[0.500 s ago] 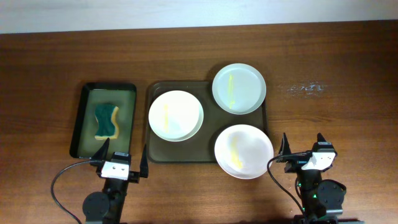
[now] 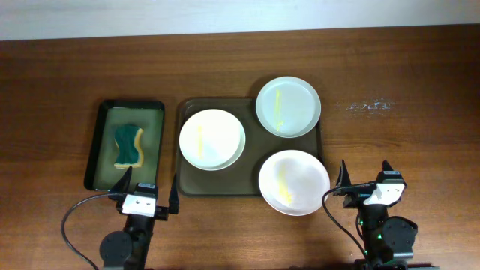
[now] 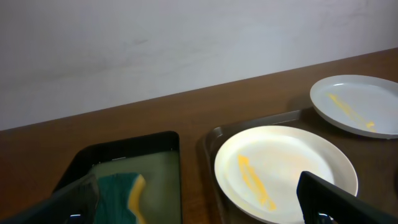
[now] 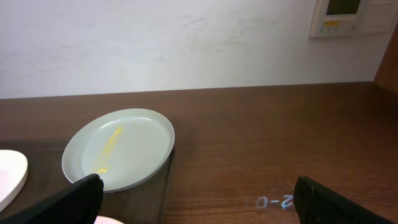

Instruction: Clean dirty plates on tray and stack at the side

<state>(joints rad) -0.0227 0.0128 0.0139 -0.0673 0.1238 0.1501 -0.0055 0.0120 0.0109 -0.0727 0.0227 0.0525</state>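
Three round pale yellow-streaked plates (image 2: pixel 212 139) (image 2: pixel 289 106) (image 2: pixel 294 182) on one dark grey-brown rectangular tray (image 2: pixel 225 184) lie ahead, between left gripper (image 2: pixel 150 181) and right gripper (image 2: pixel 365 171), both jaws wide, empty.

A small black tray (image 2: pixel 93 150) with a greenish inside is sitting on the brown wooden counter (image 2: pixel 52 67), and a green-and-yellow sponge (image 2: pixel 128 146) is lying flat in it. White scribbles (image 2: pixel 367 106) are showing toward the counter's right side. A white panel (image 4: pixel 351 17) is hanging on the pale wall (image 4: pixel 155 43).

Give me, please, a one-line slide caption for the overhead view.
Three streaked plates on the tray, sponge in the smaller tray, left gripper and right gripper open, empty.
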